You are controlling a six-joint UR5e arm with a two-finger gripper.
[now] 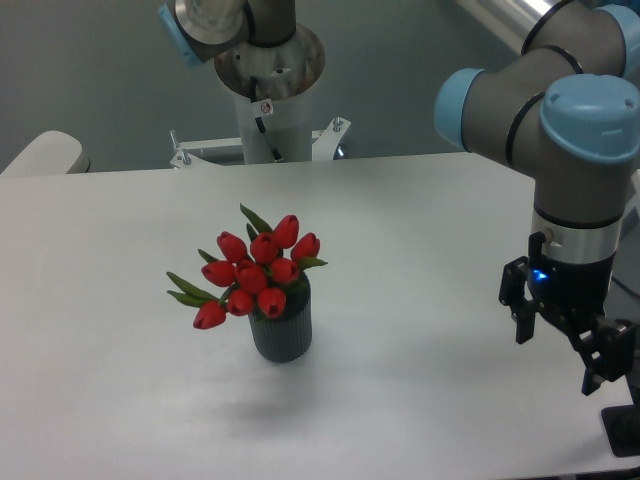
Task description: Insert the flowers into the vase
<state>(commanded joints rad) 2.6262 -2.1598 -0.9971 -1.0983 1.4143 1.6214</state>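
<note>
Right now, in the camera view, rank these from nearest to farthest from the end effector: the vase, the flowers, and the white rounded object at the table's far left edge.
1. The vase, mid-table, left of the end effector.
2. The flowers, standing in it, leaning further left.
3. The white rounded object, at the far-left corner.

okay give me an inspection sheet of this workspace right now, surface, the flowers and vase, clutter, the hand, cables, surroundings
Surface: white table, bare apart from the vase.
Job's things: flowers stand in the vase, which is upright, left of centre.
Clutter: nothing seen.
Hand: hand open, empty, near the table's right edge, well apart from the vase.
Cables: a black one at the arm's base column behind the table.
Surroundings: grey wall; arm's base column behind the table; pale rounded object at far left.
</note>
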